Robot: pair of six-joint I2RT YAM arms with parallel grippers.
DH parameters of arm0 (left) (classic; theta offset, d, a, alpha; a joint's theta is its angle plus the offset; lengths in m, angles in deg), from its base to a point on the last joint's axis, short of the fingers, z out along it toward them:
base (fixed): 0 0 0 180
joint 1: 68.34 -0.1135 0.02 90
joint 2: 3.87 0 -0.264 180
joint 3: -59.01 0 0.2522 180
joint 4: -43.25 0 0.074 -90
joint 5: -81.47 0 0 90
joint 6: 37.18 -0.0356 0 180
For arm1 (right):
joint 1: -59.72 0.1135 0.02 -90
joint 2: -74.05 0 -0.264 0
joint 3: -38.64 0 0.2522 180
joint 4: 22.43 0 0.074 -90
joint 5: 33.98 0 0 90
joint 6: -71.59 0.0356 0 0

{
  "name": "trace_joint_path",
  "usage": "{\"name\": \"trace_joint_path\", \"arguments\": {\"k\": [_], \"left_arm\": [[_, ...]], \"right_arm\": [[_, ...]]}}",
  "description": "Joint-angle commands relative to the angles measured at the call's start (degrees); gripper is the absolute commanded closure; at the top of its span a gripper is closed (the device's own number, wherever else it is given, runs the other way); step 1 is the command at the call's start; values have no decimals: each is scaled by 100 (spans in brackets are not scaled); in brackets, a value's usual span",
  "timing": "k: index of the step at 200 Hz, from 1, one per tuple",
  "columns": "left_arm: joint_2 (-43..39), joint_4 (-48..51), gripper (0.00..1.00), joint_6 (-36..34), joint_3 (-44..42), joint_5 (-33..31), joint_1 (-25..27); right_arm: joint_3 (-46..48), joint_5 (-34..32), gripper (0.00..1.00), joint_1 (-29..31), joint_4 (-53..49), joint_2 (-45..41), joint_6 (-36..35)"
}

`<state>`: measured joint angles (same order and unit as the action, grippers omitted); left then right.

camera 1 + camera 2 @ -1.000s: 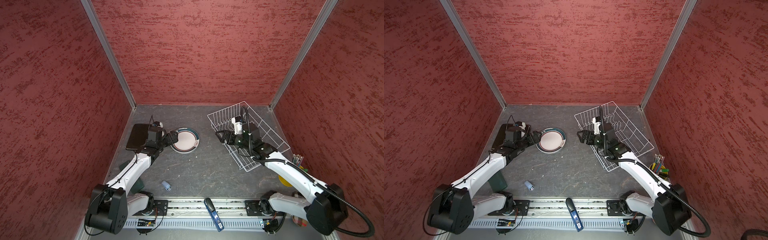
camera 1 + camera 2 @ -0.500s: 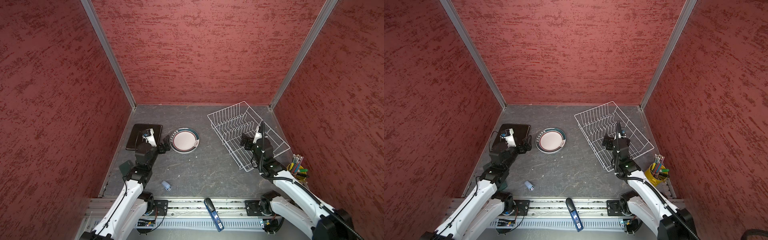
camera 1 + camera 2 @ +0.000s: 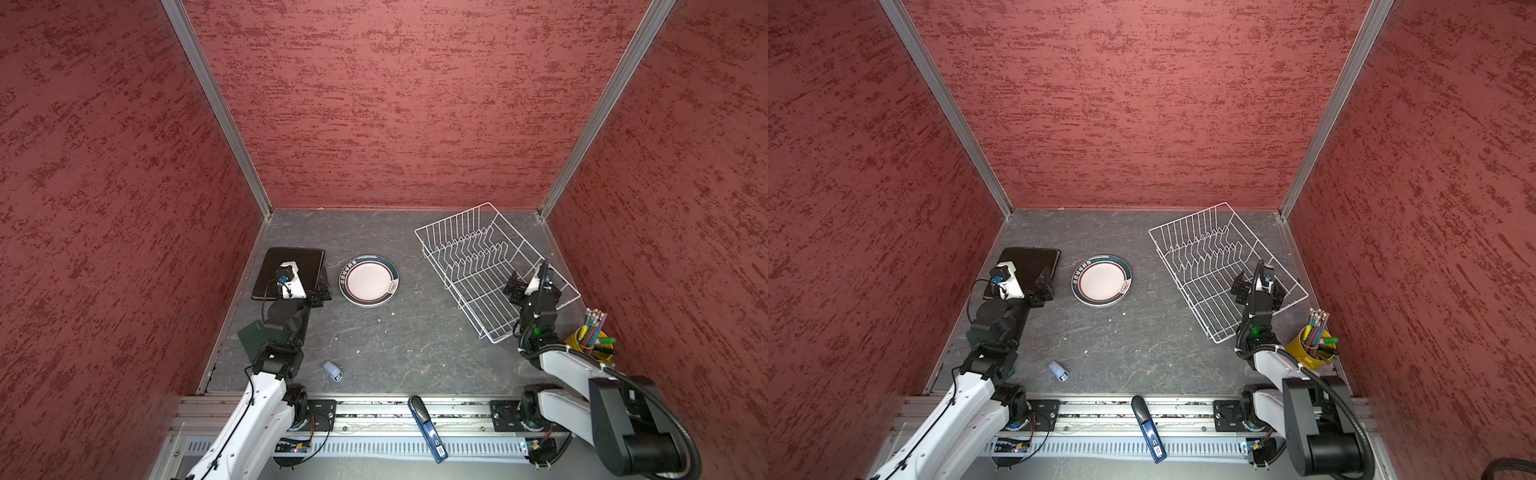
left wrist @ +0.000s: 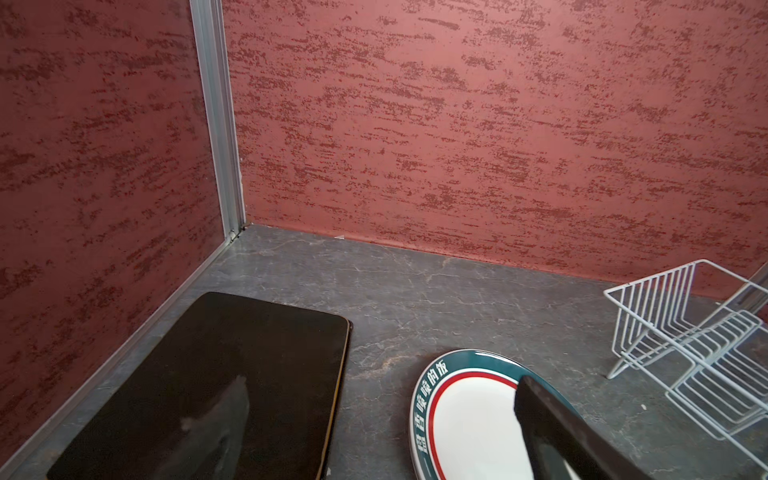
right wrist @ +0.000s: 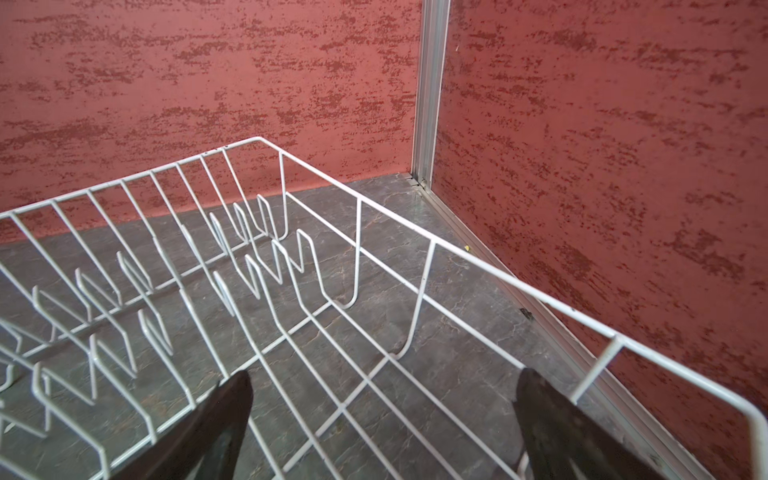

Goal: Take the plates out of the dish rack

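Note:
The white wire dish rack (image 3: pixel 452 216) (image 3: pixel 1187 216) (image 5: pixel 361 199) stands at the back right with nothing between its prongs. A round teal-rimmed plate (image 3: pixel 369 280) (image 3: pixel 1101 280) (image 4: pixel 465 419) lies flat on the table mid-left. A dark brown square plate (image 3: pixel 297 257) (image 3: pixel 1034 259) (image 4: pixel 232 365) lies flat to its left. My left gripper (image 3: pixel 323 289) (image 3: pixel 1044 289) (image 4: pixel 382 428) hangs open and holds nothing over the right part of the square plate. My right gripper (image 3: pixel 532 286) (image 3: pixel 1256 291) (image 5: pixel 382 415) is open and holds nothing above the rack's near end.
A yellow cup of pens (image 3: pixel 588 340) (image 3: pixel 1310 345) stands by the right wall, close to the right arm. A small blue object (image 3: pixel 332 370) (image 3: pixel 1058 371) lies near the front. A blue-handled tool (image 3: pixel 426 428) rests on the front rail. Red walls close three sides.
Both arms have drawn back toward the front. The left gripper left the round plate's edge, and the right gripper moved from the rack's left edge to its near end. Both stayed open.

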<state>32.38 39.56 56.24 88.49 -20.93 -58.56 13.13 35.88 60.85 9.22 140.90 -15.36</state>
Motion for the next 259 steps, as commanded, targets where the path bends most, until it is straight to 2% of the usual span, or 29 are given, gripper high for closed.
{"name": "trace_joint_path", "arguments": {"k": [1, 26, 49, 69, 95, 123, 157, 179, 196, 203, 208, 221, 231, 239, 249, 259], "left_arm": [[239, -803, 1, -503, -205, -154, -68], [621, -944, 1, -552, -224, -125, -153], [1062, -1787, 1, -530, -431, -39, -284], [1668, -2475, 1, -193, -535, 178, -591], [2453, -3076, 1, -150, -468, 553, -865], [3050, -3366, 1, -306, -380, 813, -934], [3922, -4018, 1, -331, -349, 862, -993], [4624, -4599, 1, -263, -297, 702, -1029], [5258, -4380, 1, -265, 202, 455, -1025], [5085, -3434, 1, -217, 526, 555, -1016], [5062, -3154, 1, -219, 657, 634, -1045], [5222, -3756, 1, -257, 470, 658, -1070], [5107, -3408, 1, -194, 535, 657, -1064], [5208, -3723, 0, -242, 470, 626, -1058], [5119, -3461, 1, -203, 518, 624, -1048], [5192, -3682, 1, -251, 483, 598, -1040]], "right_arm": [[90, 458, 1, -120, 1433, 450, -56], [125, 561, 1, -186, 2157, 1090, -75], [169, 667, 1, -191, 2693, 1524, -69], [267, 848, 1, -184, 3088, 1809, -115], [522, 928, 1, -196, 4128, 2360, -172], [423, 965, 1, -192, 3801, 2259, -177], [-15, 967, 1, -194, 2891, 2177, -165], [-370, 938, 1, -194, 2235, 2179, -153], [-377, 964, 1, -209, 2222, 2174, -142], [-364, 947, 1, -201, 2219, 2180, -146], [-364, 942, 1, -205, 2235, 2177, -138], [-364, 915, 1, -201, 2232, 2180, -135], [-365, 910, 1, -205, 2237, 2179, -134], [-370, 922, 1, -205, 2236, 2177, -132], [-372, 924, 1, -207, 2212, 2181, -130], [-376, 924, 1, -201, 2222, 2175, -131]]}}
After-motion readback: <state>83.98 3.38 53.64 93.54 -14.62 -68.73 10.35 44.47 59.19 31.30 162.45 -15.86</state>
